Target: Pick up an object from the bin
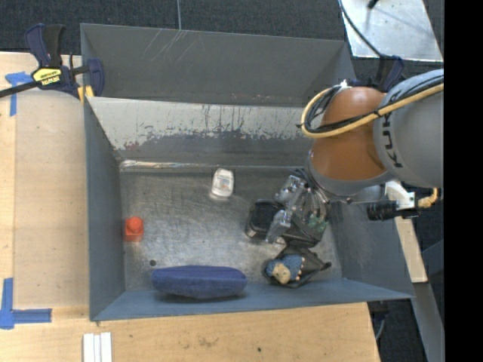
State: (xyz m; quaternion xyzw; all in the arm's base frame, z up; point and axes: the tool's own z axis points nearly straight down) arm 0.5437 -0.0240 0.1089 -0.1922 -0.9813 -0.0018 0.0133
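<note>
My metal claw [290, 211] hides the right side of a small black boxy object [260, 217] at the right of the grey metal bin [226, 74]. Nearer, a dark tangled thing with a yellowish patch [289, 271] is too muddled to name; so is a tiny dark speck [152, 262] near left.

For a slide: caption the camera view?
Arm low over a black object at bin's right; blue pouch, orange block, white container elsewhere.

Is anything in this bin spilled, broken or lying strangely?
Nothing stands out. The white container, orange block and blue pad lie loose and apart on the floor of the bin; the end effector is low beside a black object. No spill shows.
</note>
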